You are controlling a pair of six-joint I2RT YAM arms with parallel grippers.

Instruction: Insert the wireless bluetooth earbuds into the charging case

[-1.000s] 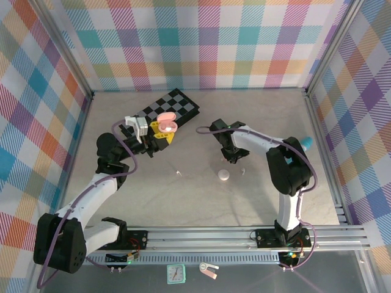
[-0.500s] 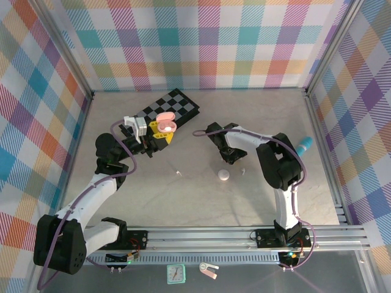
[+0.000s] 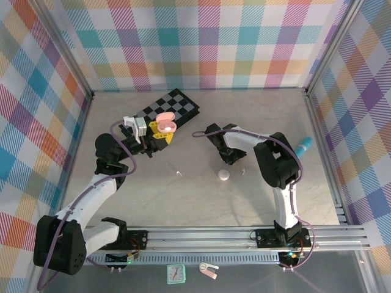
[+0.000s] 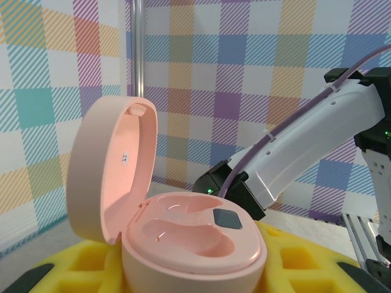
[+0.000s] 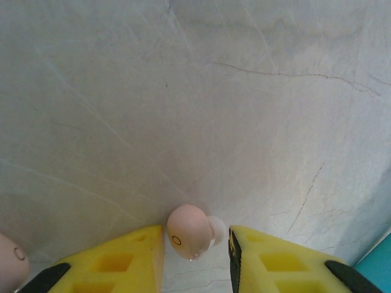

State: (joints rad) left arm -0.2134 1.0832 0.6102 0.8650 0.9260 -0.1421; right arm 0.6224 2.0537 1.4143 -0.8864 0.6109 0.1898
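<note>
The left claw point(image 3: 161, 129) was held up above the surface point(image 3: 201, 204), just in front of a black-and-white checkered mat point(image 3: 178, 104), and was pinched on the pink charging case point(image 3: 165, 119). On the left wrist view the charging case point(image 4: 189, 238) sat upright between the yellow pads point(image 4: 79, 268) with its lid swung fully open to the left, and both of its 2 hollows were bare. The right claw point(image 3: 230, 159) was down at the surface near the middle, well apart from the case. On the right wrist view its 2 yellow pads point(image 5: 122, 262) stood narrowly apart on either side of a pink earbud point(image 5: 188, 231) that lay on the surface; they were close against it, but I could not tell whether they were truly squeezing it. A second bud point(image 5: 8, 259) lay at the lower left edge of that view. A teal cylinder point(image 3: 305, 144) lay by the right wall.
</note>
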